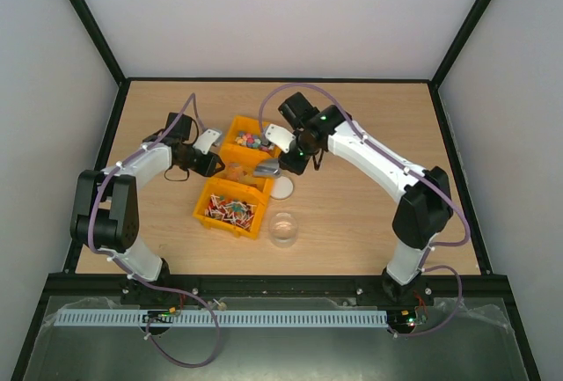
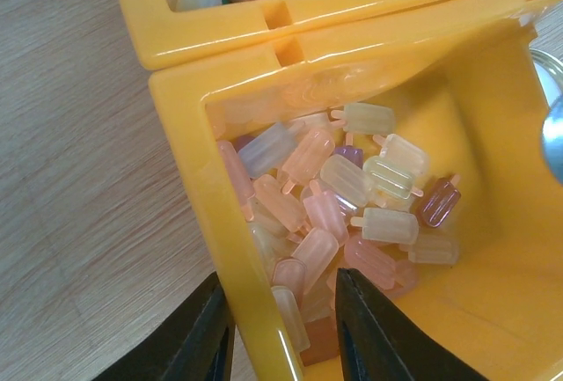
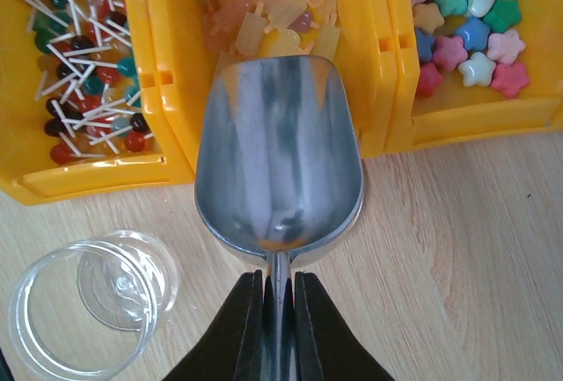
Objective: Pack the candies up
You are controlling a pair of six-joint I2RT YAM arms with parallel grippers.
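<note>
Right gripper [image 3: 279, 286] clamping scoop [image 3: 280, 161], candies [image 3: 466, 20] ahead

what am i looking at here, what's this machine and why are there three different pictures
It is a robot with two arms bolted to a wooden table. One picture looks down from above; the other two come from cameras on each wrist, so each shows its own black fingers. On the table sit three yellow bins: lollipops, pale ice-lolly-shaped sweets, and bright star-shaped candies. Beside them are a clear jar and a white lid. The right gripper is shut on the handle of a metal scoop, aimed at the middle bin. The left gripper has a finger either side of that bin's wall, apparently gripping it.
</note>
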